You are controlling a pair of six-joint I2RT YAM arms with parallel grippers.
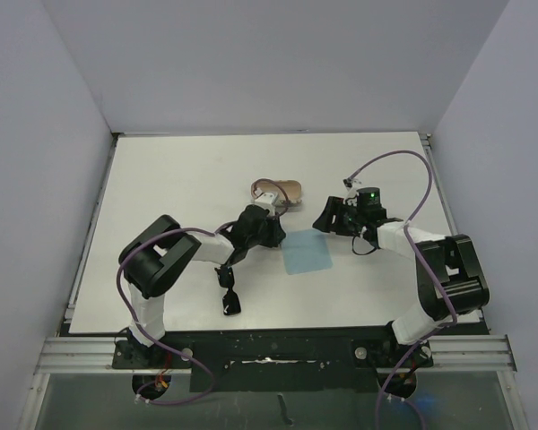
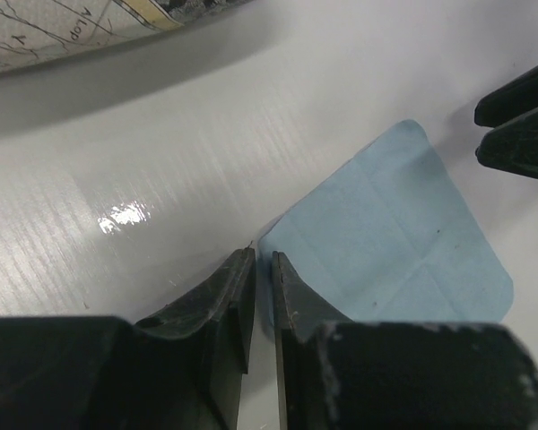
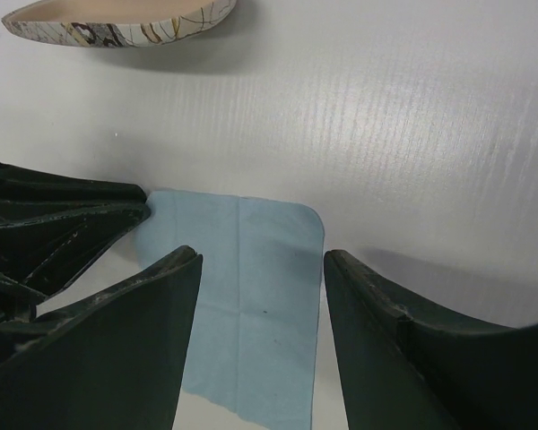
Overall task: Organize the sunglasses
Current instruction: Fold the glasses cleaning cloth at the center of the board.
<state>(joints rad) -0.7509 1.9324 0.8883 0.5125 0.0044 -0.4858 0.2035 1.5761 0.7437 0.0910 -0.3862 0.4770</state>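
The left claw (image 2: 262,255) is seen with its fingers set nearly together, only a thin slit being left between them, right at a corner of the light blue cloth (image 2: 386,242); whether that corner is pinched cannot be told. The right claw (image 3: 260,255) is held spread wide over the cloth, and nothing is gripped between its fingers. The two claws are seen close to each other, not touching. Everything is carried by the white tabletop (image 1: 179,179). The cloth is laid flat near the middle, with its fold creases showing. The oval patterned case (image 1: 282,190) is found open just beyond the left claw, farther from the arm bases. The sunglasses (image 1: 229,300), small and black, are seen lying on the tabletop beside the left arm, nearer the bases and well apart from the case.
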